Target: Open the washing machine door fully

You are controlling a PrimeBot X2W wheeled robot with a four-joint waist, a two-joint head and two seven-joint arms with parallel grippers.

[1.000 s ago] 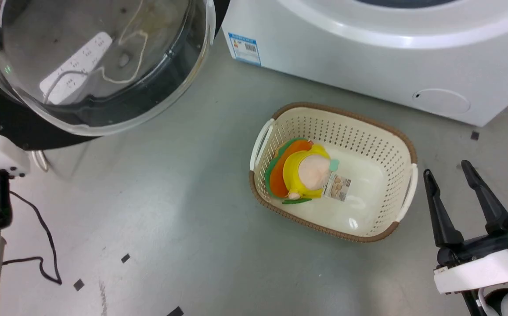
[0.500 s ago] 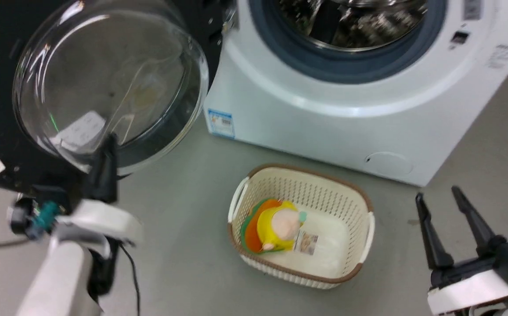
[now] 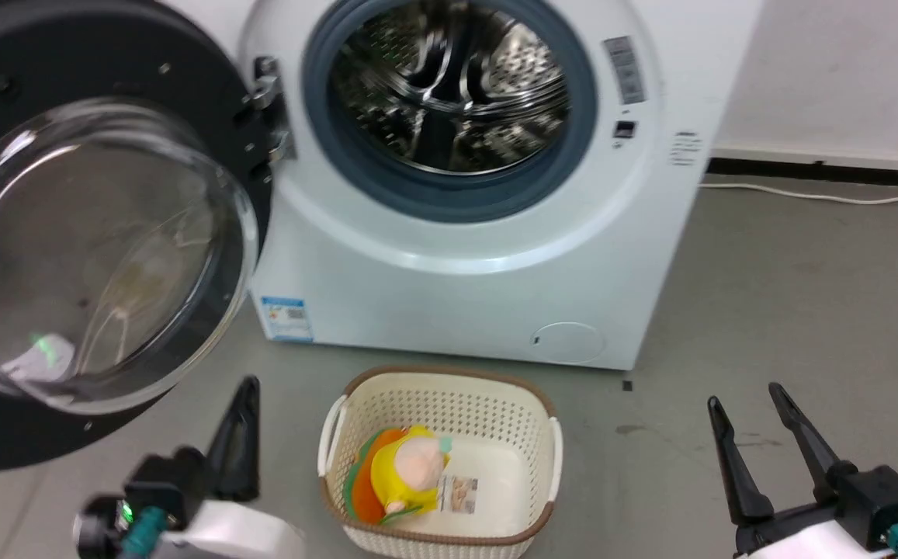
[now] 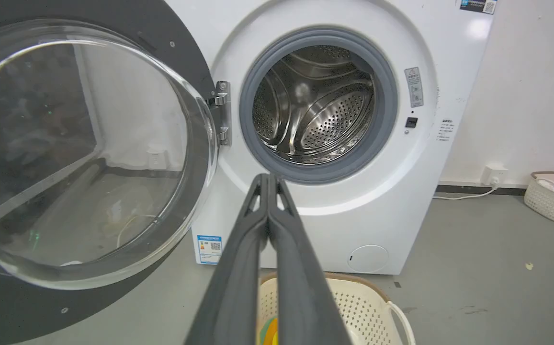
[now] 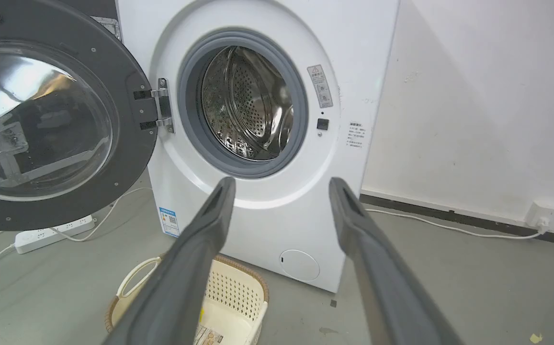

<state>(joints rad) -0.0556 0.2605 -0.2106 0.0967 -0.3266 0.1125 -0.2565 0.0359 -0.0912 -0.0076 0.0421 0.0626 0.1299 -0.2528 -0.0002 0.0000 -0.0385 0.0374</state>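
Our left pincer (image 4: 268,184) is clenched on nothing, its fingers pressed together, and our right pincer (image 3: 747,397) is released; both hang apart from the washing machine (image 3: 456,272), in front of it. We see the washing machine door (image 3: 91,256) standing wide open on its hinge at the machine's left side, baring the steel drum (image 3: 449,101). On the floor just before the machine sits a cream basket (image 3: 449,378) holding a yellow soft toy (image 3: 406,466).

Washing machine door (image 3: 99,256) open, drum (image 3: 449,85) exposed, basket (image 3: 449,373) below
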